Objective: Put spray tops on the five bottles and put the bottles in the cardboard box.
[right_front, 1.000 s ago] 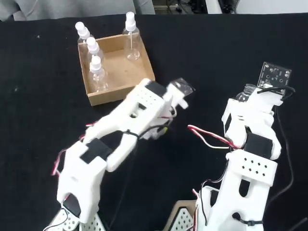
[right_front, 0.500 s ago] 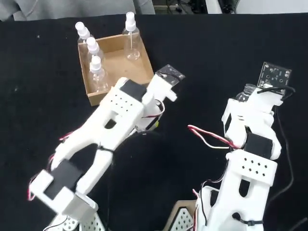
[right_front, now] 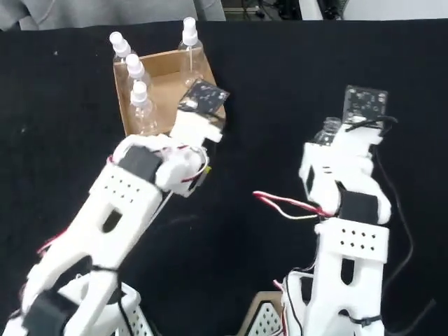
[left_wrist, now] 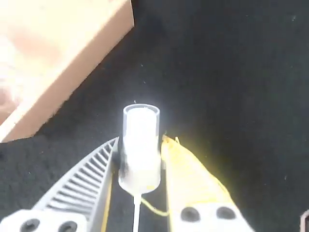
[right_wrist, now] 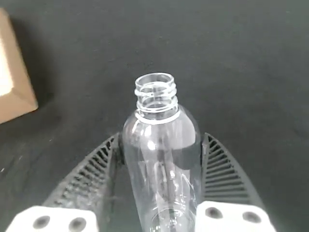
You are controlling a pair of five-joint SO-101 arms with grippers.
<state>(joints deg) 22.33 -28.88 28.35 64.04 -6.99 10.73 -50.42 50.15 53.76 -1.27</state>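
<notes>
My left gripper (left_wrist: 141,142) is shut on a white spray top (left_wrist: 140,126), its thin dip tube trailing back between the fingers. It hovers over the black table just off a corner of the cardboard box (left_wrist: 58,63). In the high view the left arm (right_front: 150,164) reaches to the box's (right_front: 171,98) near right corner. My right gripper (right_wrist: 161,140) is shut on a clear bottle (right_wrist: 159,130) with a bare threaded neck. This uncapped bottle (right_front: 327,131) is held upright at the right of the table. Several capped bottles (right_front: 140,98) stand in the box.
The table (right_front: 280,77) is covered in black cloth, with open room between the two arms and behind the right arm. A box corner (right_wrist: 14,96) shows off to one side of the held bottle. Red and white cables (right_front: 287,204) hang from the right arm.
The left arm has swung left and back toward the box's corner, carrying the spray top. The right arm has shifted a little to the left with its bottle.
</notes>
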